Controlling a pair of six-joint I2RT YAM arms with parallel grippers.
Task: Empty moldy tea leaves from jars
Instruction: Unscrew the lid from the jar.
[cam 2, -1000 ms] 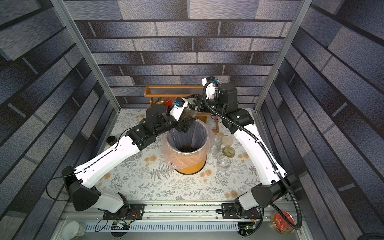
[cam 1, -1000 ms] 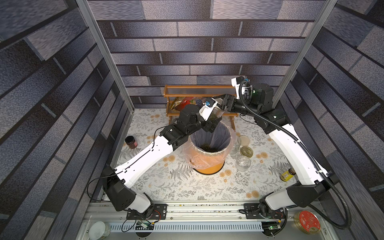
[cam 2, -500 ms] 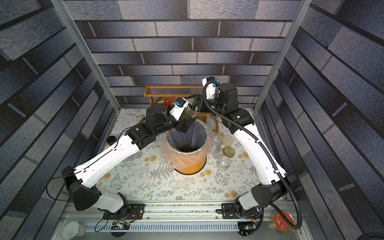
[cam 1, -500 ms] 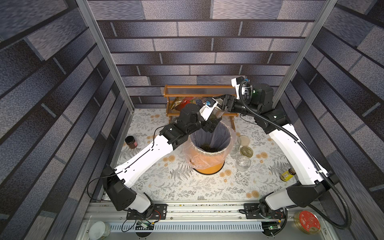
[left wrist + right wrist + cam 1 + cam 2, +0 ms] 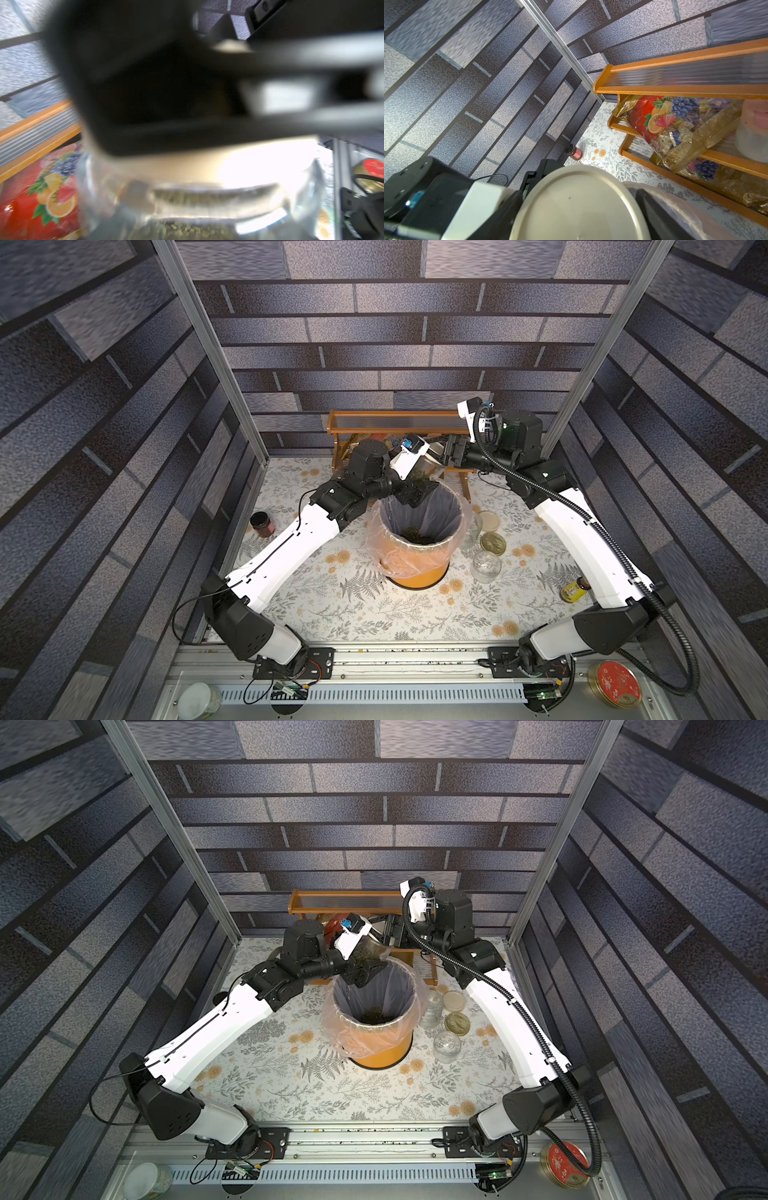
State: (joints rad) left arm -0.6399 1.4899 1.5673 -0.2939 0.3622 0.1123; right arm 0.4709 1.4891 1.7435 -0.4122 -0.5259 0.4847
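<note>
A clear glass jar (image 5: 423, 472) (image 5: 368, 950) of dark tea leaves (image 5: 182, 227) hangs tilted over the far rim of the orange bin (image 5: 419, 572) (image 5: 382, 1052). My left gripper (image 5: 419, 487) (image 5: 365, 969) is shut on its glass body. My right gripper (image 5: 445, 452) (image 5: 388, 934) comes from the far right and is shut on the jar's flat cream lid (image 5: 579, 205) (image 5: 207, 164). A heap of tea leaves (image 5: 417, 536) lies in the bottom of the bin's plastic liner. An empty jar (image 5: 486, 567) and another open jar (image 5: 471, 526) stand right of the bin.
Two loose round lids (image 5: 490, 521) (image 5: 493, 542) lie by the empty jars. A wooden rack (image 5: 399, 427) with a fruit-print bag (image 5: 654, 118) stands behind the bin. A dark jar (image 5: 262, 524) sits far left and a yellow bottle (image 5: 575, 590) far right.
Both arms stay at the bin's far rim with the jar. The right gripper has closed in on the lid.
</note>
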